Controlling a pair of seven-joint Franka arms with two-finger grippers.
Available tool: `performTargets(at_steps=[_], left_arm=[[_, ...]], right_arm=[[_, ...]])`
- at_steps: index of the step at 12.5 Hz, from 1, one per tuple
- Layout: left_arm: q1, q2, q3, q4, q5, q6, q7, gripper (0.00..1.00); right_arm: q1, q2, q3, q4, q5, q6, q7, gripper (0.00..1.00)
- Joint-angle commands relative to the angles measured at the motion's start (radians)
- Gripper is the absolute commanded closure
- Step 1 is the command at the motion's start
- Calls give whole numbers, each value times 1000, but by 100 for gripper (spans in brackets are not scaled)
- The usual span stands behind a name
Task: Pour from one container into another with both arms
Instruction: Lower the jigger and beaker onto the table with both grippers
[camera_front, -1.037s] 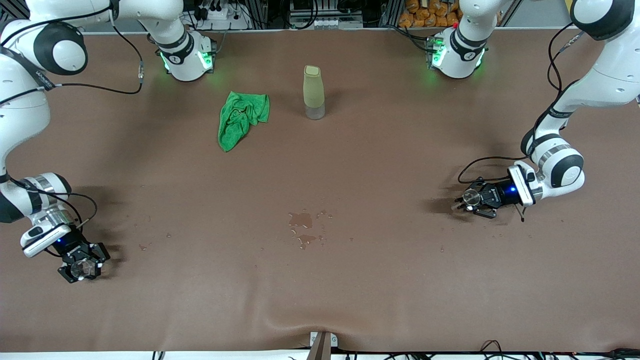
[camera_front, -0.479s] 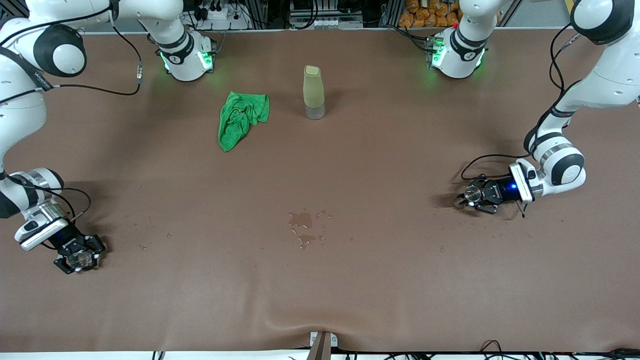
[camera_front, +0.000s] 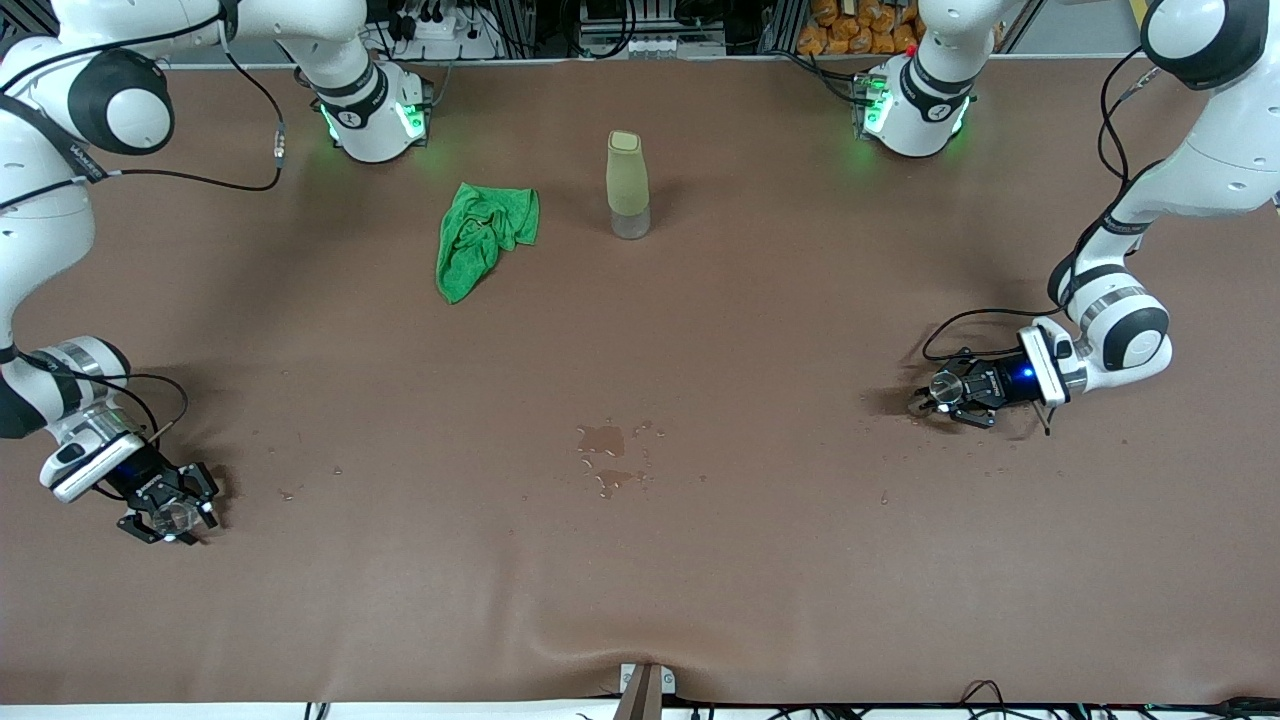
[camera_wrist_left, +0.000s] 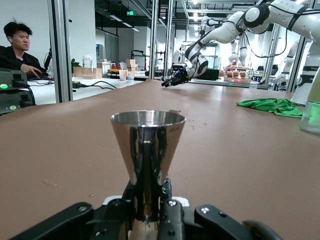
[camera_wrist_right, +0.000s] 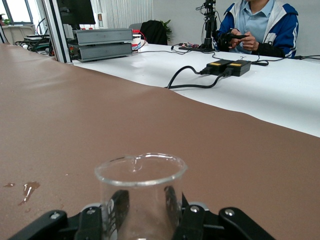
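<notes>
A tall capped bottle (camera_front: 628, 185) stands upright on the brown table (camera_front: 800, 560), midway between the two arm bases; take it as the landmark. A crumpled green cloth (camera_front: 483, 236) lies just beside the bottle, toward the right arm's end. Well nearer the front camera than the bottle, a small patch of spilled liquid (camera_front: 607, 457) wets the table.

The left gripper (camera_front: 945, 396) is low at the table, far from the bottle toward the left arm's end and nearer the camera. Its jaws are closed narrow on the stem of a shiny metal cup (camera_wrist_left: 147, 150), a cone that flares upward and stands upright.

The right gripper (camera_front: 170, 512) is low at the table, far from the bottle toward the right arm's end, nearer the camera than the spill. A clear glass beaker (camera_wrist_right: 141, 192) stands upright between its fingers (camera_wrist_right: 118, 211); the fingers sit close on both sides, but whether they press the glass I cannot tell.
</notes>
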Motion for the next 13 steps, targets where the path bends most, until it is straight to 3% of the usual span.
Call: performTargets(at_steps=[1, 4, 8, 13], left_arm=[[3, -2, 1, 11, 18, -25, -11, 39], [2, -2, 1, 13, 18, -25, -33, 0], [6, -4, 9, 17, 18, -43, -47, 0], [32, -10, 73, 43, 53, -71, -70, 0]], right_arm=[[-14, -19, 9, 16, -15, -19, 68, 0], [-17, -58, 7, 15, -20, -21, 123, 0], [-22, -116, 5, 9, -61, -31, 227, 0], [-5, -216, 5, 15, -225, -21, 515, 0]])
